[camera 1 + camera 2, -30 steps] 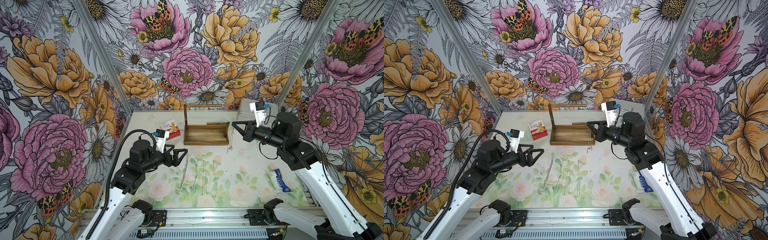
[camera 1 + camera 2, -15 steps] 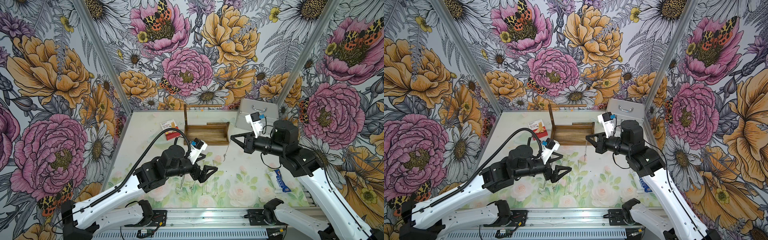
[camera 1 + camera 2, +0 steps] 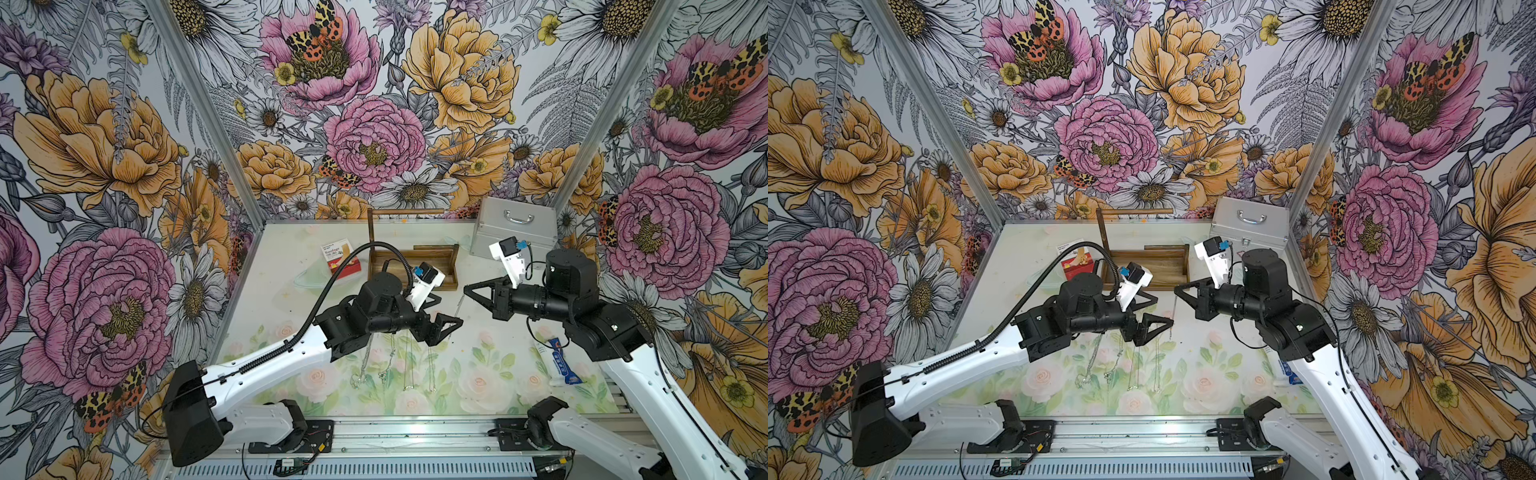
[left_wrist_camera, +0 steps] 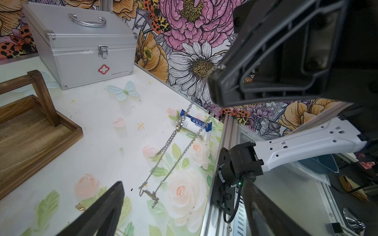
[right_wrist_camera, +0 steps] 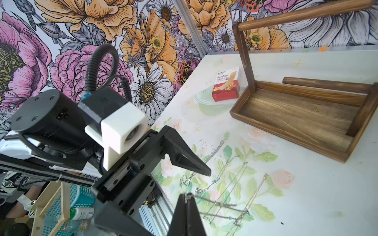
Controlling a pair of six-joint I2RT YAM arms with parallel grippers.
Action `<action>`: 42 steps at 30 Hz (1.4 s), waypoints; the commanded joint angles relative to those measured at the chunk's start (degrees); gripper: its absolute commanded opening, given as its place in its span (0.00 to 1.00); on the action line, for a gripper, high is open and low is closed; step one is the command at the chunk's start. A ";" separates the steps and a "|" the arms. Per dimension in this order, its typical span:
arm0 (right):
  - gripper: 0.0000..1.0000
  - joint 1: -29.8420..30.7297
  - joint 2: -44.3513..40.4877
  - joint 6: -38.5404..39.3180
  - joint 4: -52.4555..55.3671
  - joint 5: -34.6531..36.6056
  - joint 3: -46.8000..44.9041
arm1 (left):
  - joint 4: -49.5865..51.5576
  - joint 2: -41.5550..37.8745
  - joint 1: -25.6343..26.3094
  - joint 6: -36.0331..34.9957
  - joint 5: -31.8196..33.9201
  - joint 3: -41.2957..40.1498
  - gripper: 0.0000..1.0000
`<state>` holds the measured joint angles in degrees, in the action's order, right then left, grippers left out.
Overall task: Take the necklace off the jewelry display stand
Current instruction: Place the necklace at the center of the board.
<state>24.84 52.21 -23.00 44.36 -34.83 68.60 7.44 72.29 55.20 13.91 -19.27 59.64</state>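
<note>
The dark wooden jewelry display stand [image 3: 415, 266] [image 3: 1144, 272] stands at the back of the table; its top rod [image 5: 302, 15] is bare. My right gripper [image 3: 467, 287] [image 5: 187, 197] hovers in front of the stand's right end, shut on a silver necklace [image 4: 173, 132] [image 5: 216, 204]. The chain hangs from its tips down, its lower end free above the table. My left gripper [image 3: 446, 309] [image 4: 182, 182] is open just left of it, its fingers [image 4: 110, 204] spread toward the chain without touching it.
Several more necklaces [image 3: 390, 365] lie in a row on the mat under the left arm. A silver case [image 3: 513, 228] sits back right, a red bandage box [image 3: 340, 257] left of the stand, a blue-white tube [image 3: 561, 365] front right.
The left arm swung from the table's left side to the centre, up to the right gripper. The right gripper drew back from the stand with the necklace hanging.
</note>
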 commanded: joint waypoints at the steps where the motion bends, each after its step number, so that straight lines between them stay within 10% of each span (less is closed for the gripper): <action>1: 0.00 0.48 -1.14 1.20 0.99 -0.95 -0.95 | -4.00 1.67 -1.14 -0.49 -7.26 2.07 0.88; 42: 0.00 0.47 -0.17 2.35 1.04 -1.46 -1.01 | -12.21 16.08 -3.87 0.21 -21.17 1.15 0.31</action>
<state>24.84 51.92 -21.34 45.65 -35.88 67.11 -2.48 88.27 51.83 13.54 -38.76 61.98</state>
